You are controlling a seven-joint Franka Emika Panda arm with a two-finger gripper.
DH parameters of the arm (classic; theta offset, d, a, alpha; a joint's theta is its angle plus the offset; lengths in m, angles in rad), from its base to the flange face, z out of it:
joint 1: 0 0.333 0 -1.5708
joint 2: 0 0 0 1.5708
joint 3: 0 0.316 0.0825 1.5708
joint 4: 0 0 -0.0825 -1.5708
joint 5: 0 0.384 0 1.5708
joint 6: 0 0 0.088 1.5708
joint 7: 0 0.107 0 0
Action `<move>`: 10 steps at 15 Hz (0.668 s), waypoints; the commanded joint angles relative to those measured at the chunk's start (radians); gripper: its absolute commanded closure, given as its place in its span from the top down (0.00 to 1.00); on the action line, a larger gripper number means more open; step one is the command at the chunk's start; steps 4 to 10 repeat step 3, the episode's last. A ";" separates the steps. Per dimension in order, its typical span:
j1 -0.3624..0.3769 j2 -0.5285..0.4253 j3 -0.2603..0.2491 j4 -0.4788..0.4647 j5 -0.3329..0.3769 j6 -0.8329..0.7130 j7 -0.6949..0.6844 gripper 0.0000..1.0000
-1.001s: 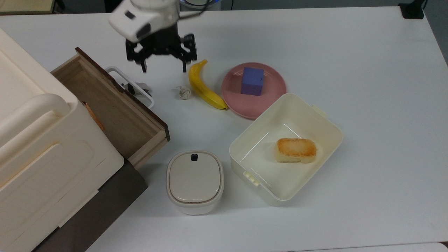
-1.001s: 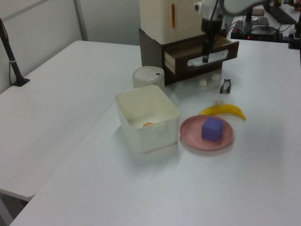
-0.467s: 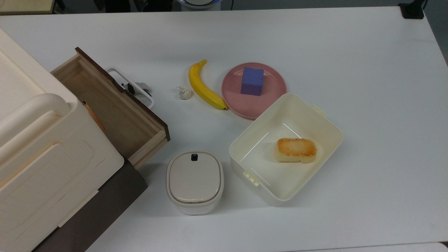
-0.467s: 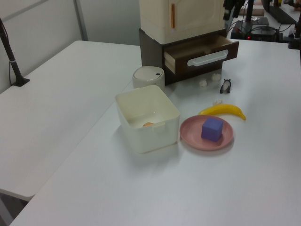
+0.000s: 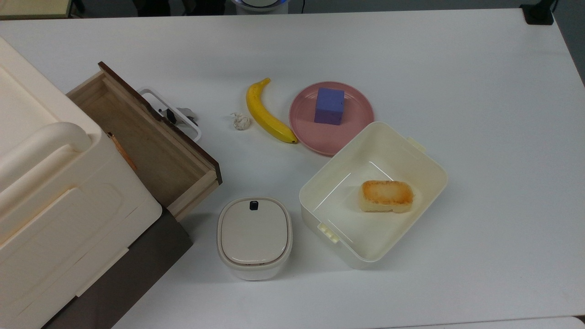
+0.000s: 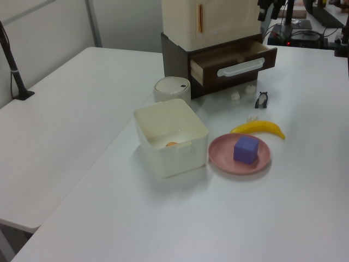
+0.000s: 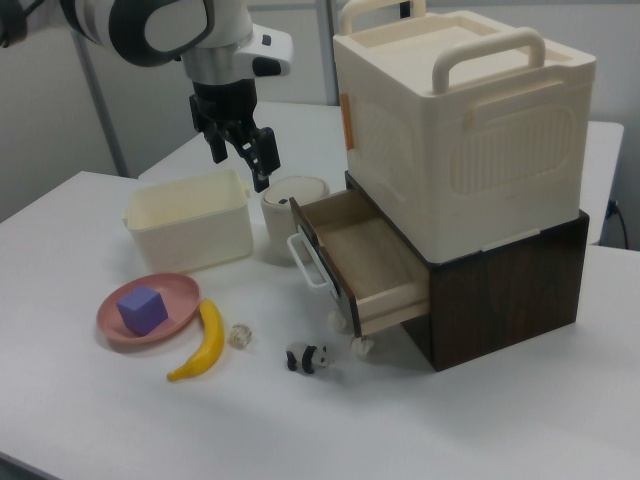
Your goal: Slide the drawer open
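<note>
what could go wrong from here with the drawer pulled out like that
The drawer juts well past its cabinet, so an arm sweep could clip its white handle or shove it back in. The gripper hangs clear of the lidded pot; a low sweep could knock it. The small panda figure beside the drawer could be swept away.

We see the arm raised at the right view's upper left, its end effector (image 7: 240, 150) pointing down, fingers spread apart, holding nothing.
</note>
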 commanded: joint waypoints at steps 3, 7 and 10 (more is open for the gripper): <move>0.004 -0.010 -0.022 -0.007 0.011 -0.016 -0.029 1.00; 0.004 -0.010 -0.022 -0.007 0.011 -0.016 -0.029 1.00; 0.004 -0.010 -0.022 -0.007 0.011 -0.016 -0.029 1.00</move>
